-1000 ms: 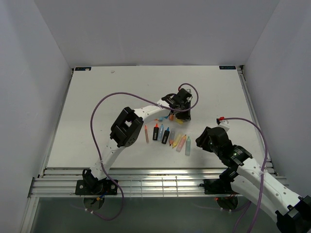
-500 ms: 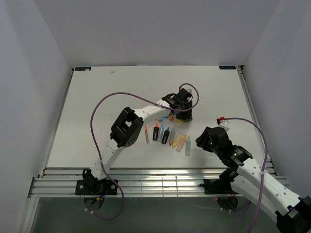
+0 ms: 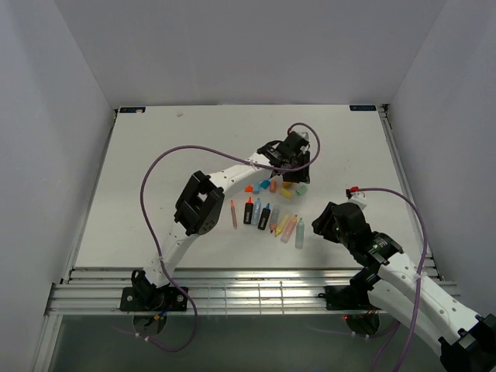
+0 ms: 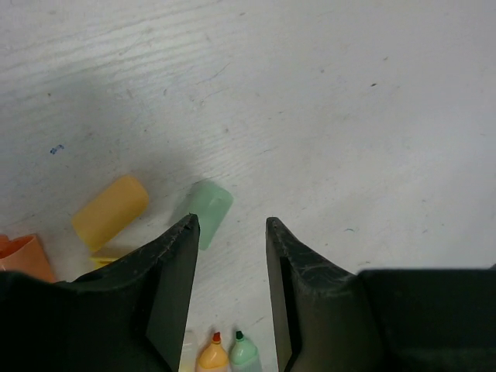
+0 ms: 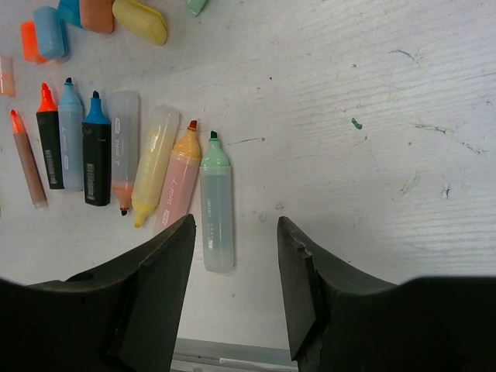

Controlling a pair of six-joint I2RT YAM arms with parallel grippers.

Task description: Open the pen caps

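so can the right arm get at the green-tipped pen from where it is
Probably yes. The right tool stands open just short of the green-tipped pen, the end pen of the row; nothing lies between them, though the orange-tipped pen lies close beside it.

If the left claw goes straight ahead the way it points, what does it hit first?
Likely the bare table, just beside the pale green cap; depth is unclear from here.

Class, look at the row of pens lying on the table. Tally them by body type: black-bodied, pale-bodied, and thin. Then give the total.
Black-bodied pens: 2
Pale-bodied pens: 5
Thin orange pen: 1
Total: 8
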